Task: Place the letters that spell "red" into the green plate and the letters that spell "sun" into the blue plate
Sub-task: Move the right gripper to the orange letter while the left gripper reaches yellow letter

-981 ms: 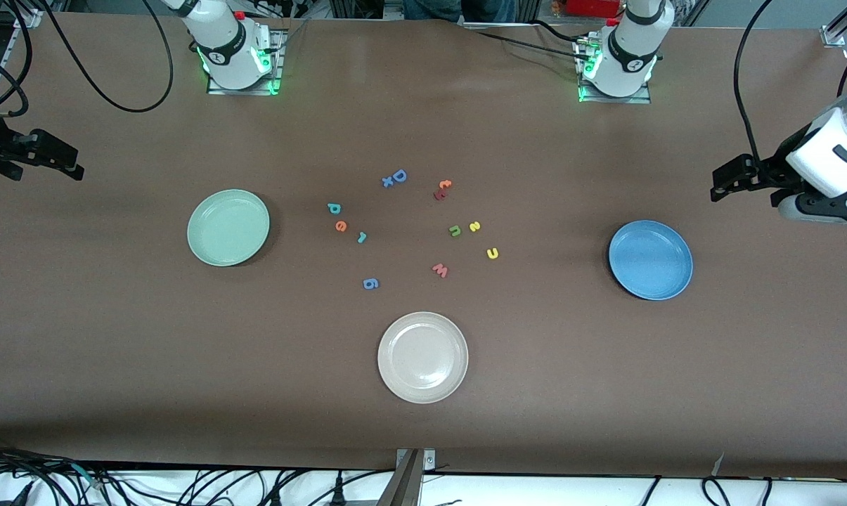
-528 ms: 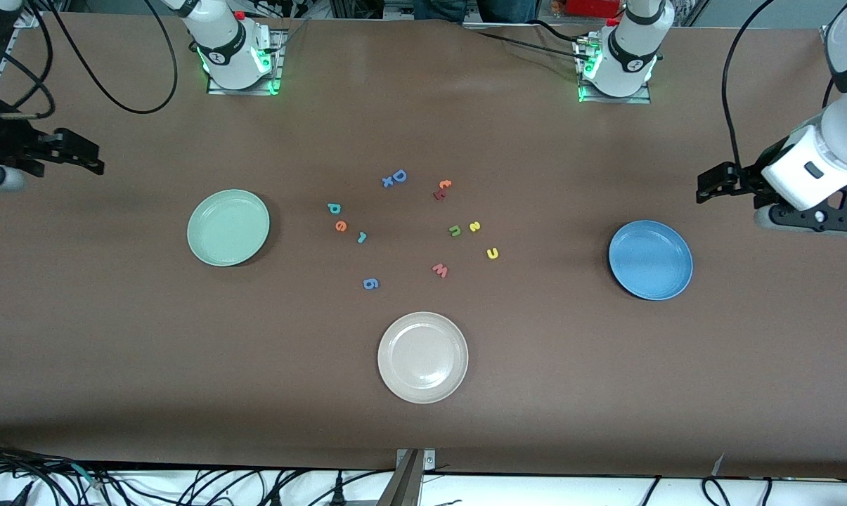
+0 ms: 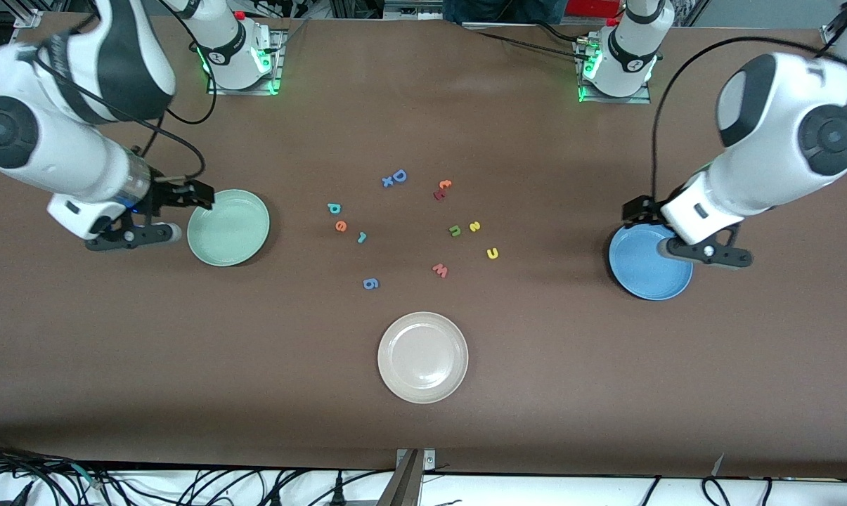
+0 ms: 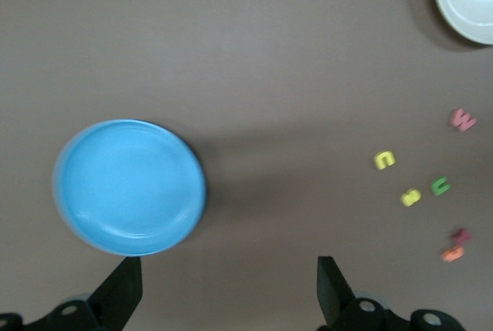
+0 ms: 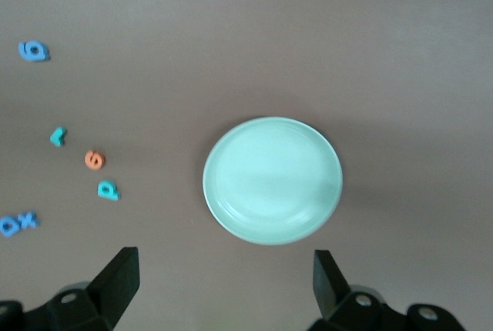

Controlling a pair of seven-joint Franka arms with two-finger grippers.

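Red letters: my teal d [image 3: 334, 208], orange e [image 3: 341, 226] and teal r [image 3: 361, 237] lie in a loose row on the table, between the green plate and the middle of the table. None is in a plate.
Sun letters: the yellow s [image 3: 475, 226] sits just beside the green n [image 3: 455, 230]; the yellow u [image 3: 493, 254] lies a little nearer the front camera, toward my left arm's end.
Green plate: [image 3: 228, 228] sits at my right arm's end of the letters, with nothing in it.
Blue plate: [image 3: 644, 274] sits at my left arm's end, with nothing in it.
Right gripper: [image 3: 199, 196] spread wide, holding nothing, up in the air over the rim of the green plate; its two fingers [image 5: 119, 277] frame the plate in the right wrist view.
Left gripper: [image 3: 635, 211] spread wide, holding nothing, over the rim of the blue plate; both fingers show at the bottom edge of the left wrist view.
Other things: a beige plate [image 3: 423, 358] lies nearest the front camera; a blue D [image 3: 398, 176], a blue 6 [image 3: 370, 283] and a pink w [image 3: 441, 270] lie among the letters.
Surface: a brown table [image 3: 606, 386].
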